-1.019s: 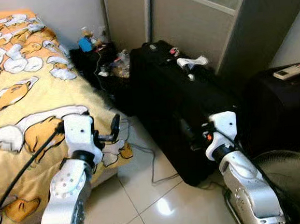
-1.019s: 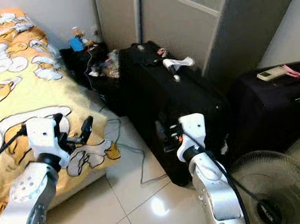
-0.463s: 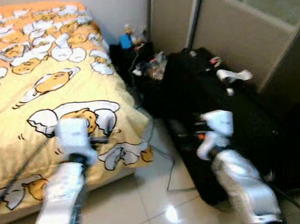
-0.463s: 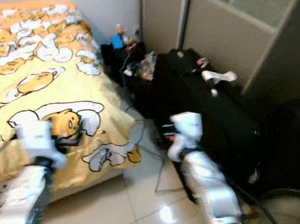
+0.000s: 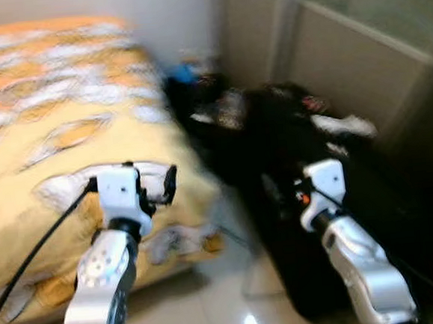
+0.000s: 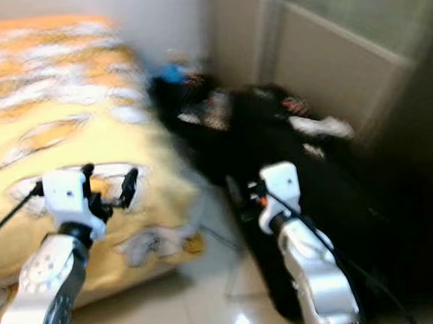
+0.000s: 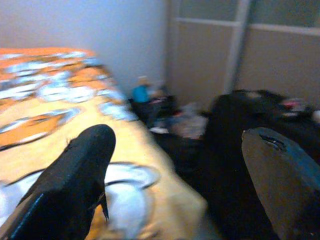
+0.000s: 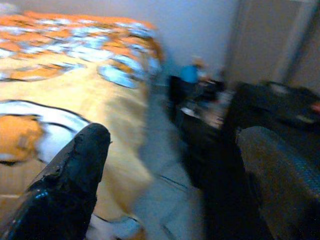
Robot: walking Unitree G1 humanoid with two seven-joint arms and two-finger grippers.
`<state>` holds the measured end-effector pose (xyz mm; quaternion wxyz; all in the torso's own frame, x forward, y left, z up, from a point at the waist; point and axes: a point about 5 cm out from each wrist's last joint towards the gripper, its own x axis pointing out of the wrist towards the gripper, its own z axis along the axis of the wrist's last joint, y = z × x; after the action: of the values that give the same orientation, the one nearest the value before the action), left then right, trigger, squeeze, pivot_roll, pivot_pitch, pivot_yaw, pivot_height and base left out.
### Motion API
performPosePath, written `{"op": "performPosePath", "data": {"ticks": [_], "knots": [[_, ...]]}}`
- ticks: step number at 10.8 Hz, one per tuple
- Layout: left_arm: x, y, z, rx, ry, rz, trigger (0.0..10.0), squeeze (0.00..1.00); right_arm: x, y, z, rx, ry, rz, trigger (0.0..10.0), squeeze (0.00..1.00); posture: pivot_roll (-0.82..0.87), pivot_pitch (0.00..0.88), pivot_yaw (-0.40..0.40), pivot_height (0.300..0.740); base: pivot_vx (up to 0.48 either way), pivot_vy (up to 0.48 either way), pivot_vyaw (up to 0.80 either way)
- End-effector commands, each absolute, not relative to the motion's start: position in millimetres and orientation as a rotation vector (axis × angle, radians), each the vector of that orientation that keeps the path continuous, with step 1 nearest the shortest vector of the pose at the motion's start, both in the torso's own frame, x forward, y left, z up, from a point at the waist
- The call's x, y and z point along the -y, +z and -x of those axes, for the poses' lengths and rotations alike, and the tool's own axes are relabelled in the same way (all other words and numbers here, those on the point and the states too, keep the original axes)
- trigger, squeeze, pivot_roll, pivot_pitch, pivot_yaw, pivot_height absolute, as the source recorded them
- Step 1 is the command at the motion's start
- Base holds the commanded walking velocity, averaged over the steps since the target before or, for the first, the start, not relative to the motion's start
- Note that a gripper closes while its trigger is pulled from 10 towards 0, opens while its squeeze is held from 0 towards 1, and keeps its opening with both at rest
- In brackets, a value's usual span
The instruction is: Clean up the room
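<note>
The picture is blurred by motion. A bed with a yellow cartoon-print quilt (image 5: 42,138) fills the left side. A big black suitcase (image 5: 282,138) lies on the floor to the right, with a white thing (image 5: 346,125) on its lid. My left gripper (image 5: 152,183) hangs over the quilt's near corner, open and holding nothing; in the left wrist view its fingers (image 7: 75,180) stand wide apart. My right gripper (image 5: 277,191) hovers in front of the suitcase, also open and holding nothing, with its fingers (image 8: 70,175) spread in the right wrist view.
Small clutter with a blue object (image 5: 187,73) sits on a dark stand between bed and wall. Sliding wardrobe doors (image 5: 334,40) rise behind the suitcase. A thin cable (image 5: 241,239) lies on the pale tiled floor (image 5: 228,304) between bed and suitcase.
The whole view has swung and blurred, so the camera is moving; the fan and second suitcase have left the picture. Both arms keep the same raised posture, fingers still apart.
</note>
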<state>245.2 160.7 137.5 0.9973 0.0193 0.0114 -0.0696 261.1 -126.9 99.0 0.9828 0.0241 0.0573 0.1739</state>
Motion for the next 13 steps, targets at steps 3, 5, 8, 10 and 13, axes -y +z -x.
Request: {"op": "performPosePath", "data": {"ticks": [3,5,8,10,13], "knots": [[-169,154,-236,0.004,-0.113,-0.09,10.0,0.77,132,99,-274,-0.107,0.322,-0.142,10.0,0.0,0.09,0.0,-0.065,0.74,0.304,0.0,0.27],[-184,162,-225,0.002,-0.058,-0.115,10.0,0.77,127,103,-279,-0.081,0.347,-0.125,10.0,0.0,0.12,0.0,-0.057,0.74,0.304,0.0,0.0],[-181,144,-233,-0.024,-0.022,-0.008,10.0,0.77,124,102,-266,-0.082,0.426,-0.04,10.0,0.0,0.05,0.0,-0.086,0.74,0.306,0.0,0.0],[-165,132,-237,-0.05,-0.098,-0.006,10.0,0.77,130,95,-263,-0.104,0.367,-0.062,10.0,0.0,0.03,0.0,-0.078,0.74,0.307,0.0,0.67],[-169,140,-245,-0.013,-0.123,-0.064,10.0,0.77,133,92,-262,-0.114,0.328,-0.111,10.0,0.0,0.04,0.0,-0.066,0.74,0.304,0.0,0.27]]}}
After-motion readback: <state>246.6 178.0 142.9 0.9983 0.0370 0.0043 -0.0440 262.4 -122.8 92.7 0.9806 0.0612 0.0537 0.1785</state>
